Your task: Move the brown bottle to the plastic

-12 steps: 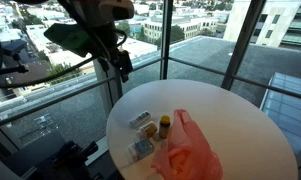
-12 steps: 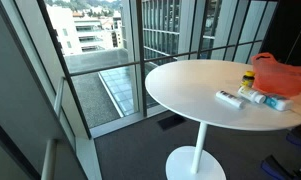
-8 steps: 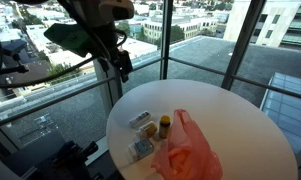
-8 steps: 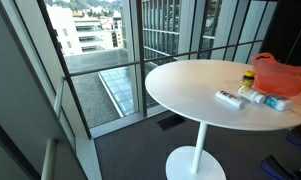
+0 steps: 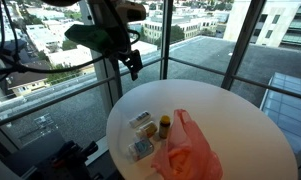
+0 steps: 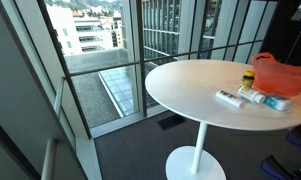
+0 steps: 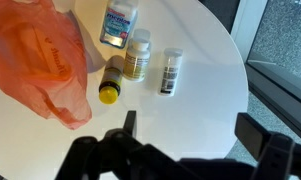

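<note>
The end effector [image 7: 187, 122] hangs in the air above the round white surface [image 7: 205, 40], its two dark fingers [image 7: 129, 124] spread wide apart with nothing between them. In an exterior view it [image 5: 133, 67] sits high over the surface's rim [image 5: 120, 112], well apart from the things below. The brown bottle with a yellow cap [image 7: 112, 82] stands upright just beside the crumpled orange plastic bag [image 7: 35, 58]; whether the two touch cannot be told. Both exterior views show that pairing, bottle [image 5: 165, 125] against bag [image 5: 187, 152]. On the bottle's far side from the bag lies a pale capped bottle [image 7: 138, 55], and just beside that a small white bottle with a dark label [image 7: 170, 72]. A white bottle with a blue label [image 7: 118, 22] lies near the bag's upper edge.
</note>
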### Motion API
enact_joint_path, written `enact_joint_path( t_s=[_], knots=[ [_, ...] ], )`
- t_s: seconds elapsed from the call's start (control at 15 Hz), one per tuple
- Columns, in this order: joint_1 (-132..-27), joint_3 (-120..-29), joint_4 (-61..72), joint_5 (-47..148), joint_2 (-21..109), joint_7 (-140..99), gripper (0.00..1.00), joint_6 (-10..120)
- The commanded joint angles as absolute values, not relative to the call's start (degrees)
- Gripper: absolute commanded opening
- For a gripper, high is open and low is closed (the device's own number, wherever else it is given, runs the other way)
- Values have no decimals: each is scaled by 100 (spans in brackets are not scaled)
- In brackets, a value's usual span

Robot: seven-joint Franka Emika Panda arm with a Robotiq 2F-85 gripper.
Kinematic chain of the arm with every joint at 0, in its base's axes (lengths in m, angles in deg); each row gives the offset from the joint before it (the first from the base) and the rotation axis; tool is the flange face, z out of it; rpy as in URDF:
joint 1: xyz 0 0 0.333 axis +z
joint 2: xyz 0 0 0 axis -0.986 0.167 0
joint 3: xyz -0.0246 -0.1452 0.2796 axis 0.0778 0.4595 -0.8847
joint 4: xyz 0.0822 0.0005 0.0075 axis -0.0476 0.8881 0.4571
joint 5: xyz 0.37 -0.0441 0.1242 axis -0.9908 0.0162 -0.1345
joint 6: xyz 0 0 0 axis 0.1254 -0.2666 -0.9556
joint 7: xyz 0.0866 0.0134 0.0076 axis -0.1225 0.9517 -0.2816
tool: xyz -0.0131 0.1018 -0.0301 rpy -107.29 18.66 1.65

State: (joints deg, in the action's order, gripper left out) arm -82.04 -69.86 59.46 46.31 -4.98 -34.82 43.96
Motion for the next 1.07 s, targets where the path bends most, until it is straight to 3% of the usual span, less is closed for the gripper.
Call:
enact_joint_path(
  t_s=[0.0, 1.0],
  knots=[
    [-8347, -7076, 5145, 4668, 488, -3206, 100, 4441],
    [-8683, -7038, 3669, 4559, 3454, -2309, 100, 4954]
  ],
)
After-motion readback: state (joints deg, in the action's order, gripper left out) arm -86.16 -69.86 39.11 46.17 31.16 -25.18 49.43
